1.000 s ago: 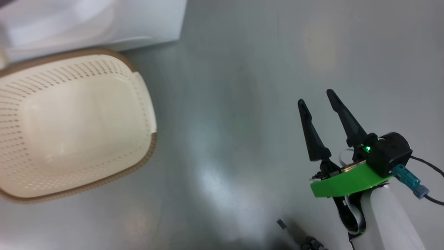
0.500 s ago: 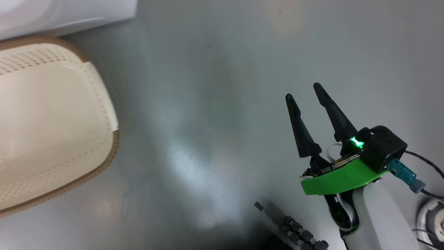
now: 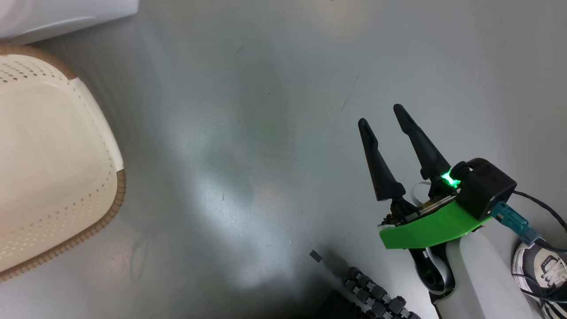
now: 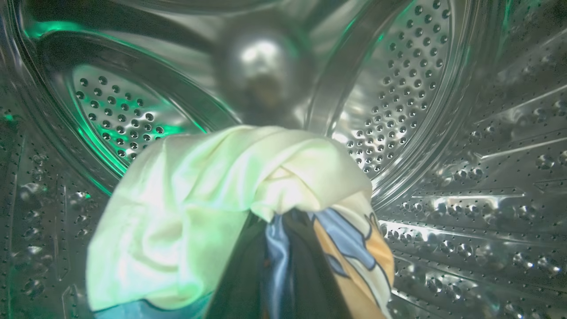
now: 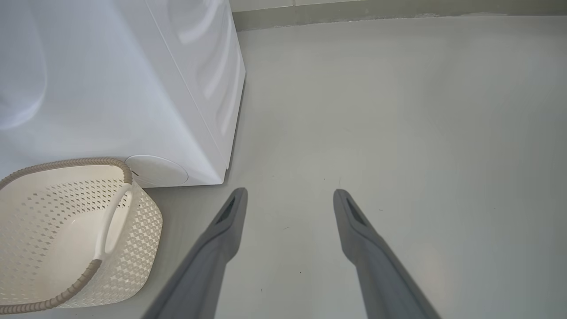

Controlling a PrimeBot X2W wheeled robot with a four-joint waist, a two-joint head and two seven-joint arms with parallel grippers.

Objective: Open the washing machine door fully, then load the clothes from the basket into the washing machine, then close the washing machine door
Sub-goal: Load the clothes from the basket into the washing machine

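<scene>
Now the clothes (image 4: 212, 195) sit pinched in the left claw (image 4: 277, 221).

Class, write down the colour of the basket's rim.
Brown, woven-look. The rim shows best in the right wrist view.

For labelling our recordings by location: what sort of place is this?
Probably a laundry area, perhaps a test room: a white washing machine stands on a plain grey floor, a perforated basket beside it, and clothes are inside its steel drum.

basket (image 3: 53, 177) left, right gripper (image 3: 381, 119) spread, shoe (image 3: 542, 268)
</scene>
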